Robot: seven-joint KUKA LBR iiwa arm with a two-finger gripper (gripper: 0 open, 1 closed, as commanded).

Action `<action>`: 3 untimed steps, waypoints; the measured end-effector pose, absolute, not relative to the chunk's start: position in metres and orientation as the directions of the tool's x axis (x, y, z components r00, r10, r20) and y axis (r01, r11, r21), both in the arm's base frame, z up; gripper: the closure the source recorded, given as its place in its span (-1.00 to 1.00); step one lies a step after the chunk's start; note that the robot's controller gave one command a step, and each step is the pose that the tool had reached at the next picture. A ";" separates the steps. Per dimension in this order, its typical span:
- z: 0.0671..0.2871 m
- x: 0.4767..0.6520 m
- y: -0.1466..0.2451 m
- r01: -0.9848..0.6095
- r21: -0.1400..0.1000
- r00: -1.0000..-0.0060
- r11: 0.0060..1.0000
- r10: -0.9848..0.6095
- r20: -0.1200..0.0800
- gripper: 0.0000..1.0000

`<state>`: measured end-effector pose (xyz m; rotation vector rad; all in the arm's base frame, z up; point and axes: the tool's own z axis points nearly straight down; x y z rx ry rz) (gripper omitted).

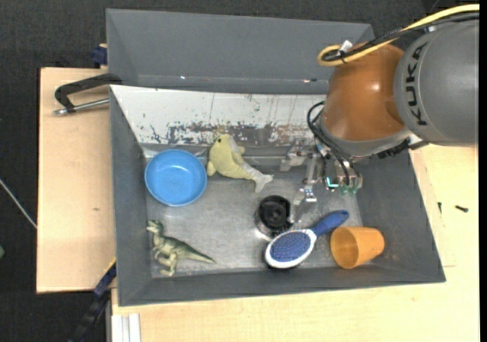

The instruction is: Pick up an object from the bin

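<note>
Black round lid-like item [272,212]: bin [125,203] floor, right of centre, toward front wall. Pincer [307,194] hangs just beside it, toward right wall; spread or pressed together, cannot tell. Blue-white brush [293,247] and orange cup [356,247] near front-right corner.

I am wearing one readable word: the black letters "KUKA" are running vertically along the edge of my arm's grey casing [445,81], right beside the orange cover [365,100]. That casing is hanging over the right side of the grey bin [228,51].
</note>
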<state>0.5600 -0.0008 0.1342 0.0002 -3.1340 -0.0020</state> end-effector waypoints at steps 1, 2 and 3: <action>0.088 0.575 0.013 0.078 0.002 -0.997 0.997 0.078 -0.008 -1.00; 0.087 0.572 0.014 0.076 0.002 -0.997 0.997 0.076 0.007 1.00; 0.200 0.561 0.030 0.030 0.002 -0.999 1.000 0.030 -0.014 1.00</action>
